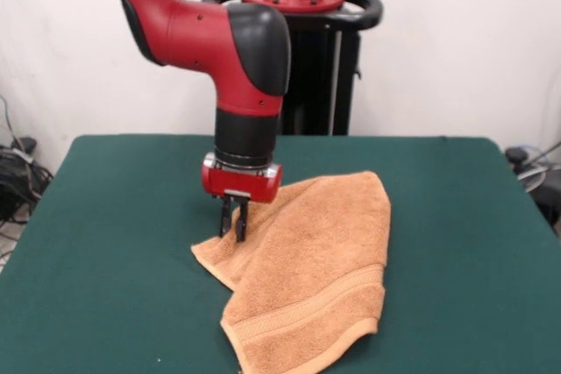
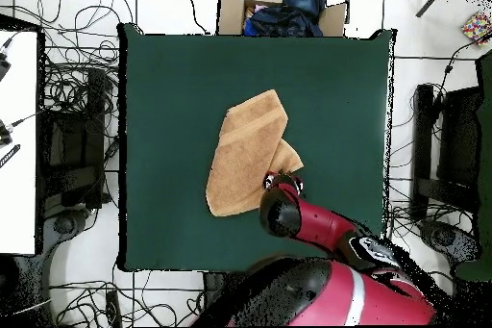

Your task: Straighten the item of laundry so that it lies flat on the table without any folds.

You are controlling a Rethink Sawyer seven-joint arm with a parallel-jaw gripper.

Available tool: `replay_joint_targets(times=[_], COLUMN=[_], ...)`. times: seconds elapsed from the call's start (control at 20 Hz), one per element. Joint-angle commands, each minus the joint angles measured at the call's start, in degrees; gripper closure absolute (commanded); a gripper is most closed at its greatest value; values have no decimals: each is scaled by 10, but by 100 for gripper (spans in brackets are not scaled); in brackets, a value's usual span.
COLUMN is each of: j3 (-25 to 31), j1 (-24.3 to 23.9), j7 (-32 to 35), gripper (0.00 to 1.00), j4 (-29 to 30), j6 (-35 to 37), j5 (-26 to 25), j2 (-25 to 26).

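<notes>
The orange-tan towel point(image 1: 316, 269) lies crumpled near the middle of the dark green table point(image 1: 105, 243), folded over on itself, with a stripe band near its front end. No white tag shows. My gripper point(image 1: 232, 232) points straight down at the towel's left corner, its fingers point(image 1: 239, 222) close together and pinching the cloth at table height. In the overhead view the towel point(image 2: 245, 151) lies on the table point(image 2: 163, 103) as an uneven folded shape, and the gripper point(image 2: 282, 183) shows at the towel's lower right corner.
The robot's black pedestal point(image 1: 307, 50) stands at the table's far side. In the overhead view a cardboard box point(image 2: 231, 9) holding dark blue cloth sits just beyond the table's top edge. Cables and stands lie on the floor on both sides.
</notes>
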Motion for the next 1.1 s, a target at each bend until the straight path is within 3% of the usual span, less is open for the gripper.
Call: replay_joint_targets(times=[0.05,0.5,0.7,0.95,1.1], j3=[-36,-23,-42,-67,-109], j1=[52,45,45,17,22], j7=[93,82,84,79,78], gripper=[100,100,100,100,100], j4=[-67,-101,-108,-75,-43], j6=[79,105,104,98,112], j5=[67,80,80,51,46], j2=[63,71,78,66,29])
